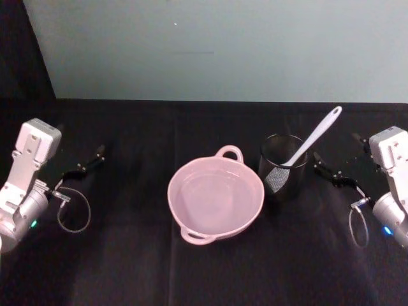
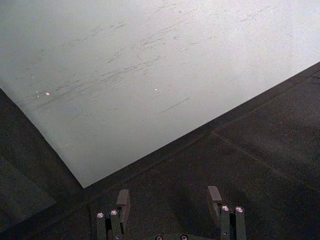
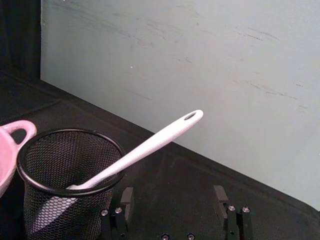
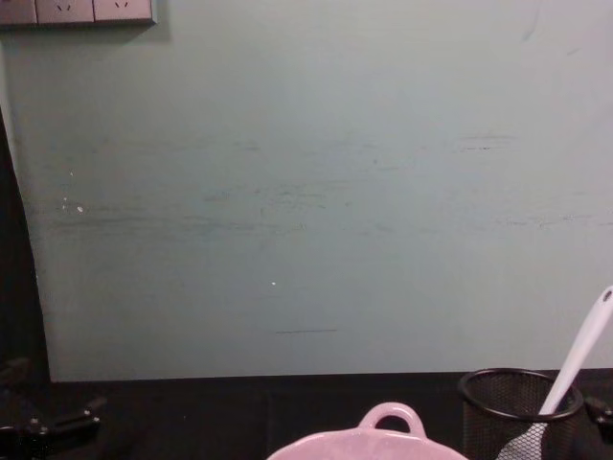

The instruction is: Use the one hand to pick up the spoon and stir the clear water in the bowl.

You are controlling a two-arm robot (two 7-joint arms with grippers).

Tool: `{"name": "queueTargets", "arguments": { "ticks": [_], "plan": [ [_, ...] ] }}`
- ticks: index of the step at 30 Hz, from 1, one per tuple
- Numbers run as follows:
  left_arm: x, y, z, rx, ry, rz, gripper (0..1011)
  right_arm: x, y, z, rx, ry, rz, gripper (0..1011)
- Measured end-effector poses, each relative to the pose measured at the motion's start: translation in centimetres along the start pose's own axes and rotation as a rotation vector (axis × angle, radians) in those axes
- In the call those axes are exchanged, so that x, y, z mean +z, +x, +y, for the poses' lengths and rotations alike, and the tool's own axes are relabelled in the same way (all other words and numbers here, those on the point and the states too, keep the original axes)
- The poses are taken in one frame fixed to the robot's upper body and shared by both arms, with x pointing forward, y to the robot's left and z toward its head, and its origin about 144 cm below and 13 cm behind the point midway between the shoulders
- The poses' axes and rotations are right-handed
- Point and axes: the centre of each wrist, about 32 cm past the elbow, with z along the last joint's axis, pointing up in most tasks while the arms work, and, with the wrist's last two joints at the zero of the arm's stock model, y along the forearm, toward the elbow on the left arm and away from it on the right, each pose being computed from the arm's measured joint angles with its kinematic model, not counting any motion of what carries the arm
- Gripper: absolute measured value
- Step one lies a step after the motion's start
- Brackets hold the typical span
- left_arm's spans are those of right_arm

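Note:
The pale pink bowl [image 1: 172,199] sits mid-table with clear water in it; its loop handle points to the back wall. Just to its right a black wire-mesh cup [image 1: 284,168] holds the white spoon [image 1: 313,138], head down, handle leaning up and to the right. The right wrist view shows that spoon [image 3: 150,145] in the cup [image 3: 70,185], beside the bowl's rim [image 3: 11,142]. My right gripper [image 1: 328,171] rests open just right of the cup, its fingertips [image 3: 220,195] empty. My left gripper [image 1: 88,162] waits open at the far left, well away from the bowl.
Black cloth covers the table up to a pale green back wall. In the chest view the bowl's handle [image 4: 391,418], the cup [image 4: 517,407] and the spoon's handle [image 4: 578,356] rise at the lower right. Open cloth lies in front of the bowl.

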Motion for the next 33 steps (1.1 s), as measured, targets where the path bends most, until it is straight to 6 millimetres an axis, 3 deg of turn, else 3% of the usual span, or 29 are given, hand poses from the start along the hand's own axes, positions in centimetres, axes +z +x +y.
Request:
{"name": "queueTargets", "arguments": {
  "ticks": [33],
  "plan": [
    [0.0, 0.0, 0.0, 0.0, 0.0, 0.0, 1011, 0.0, 0.0, 0.0, 0.0, 0.0, 0.0, 1003]
  ]
}}
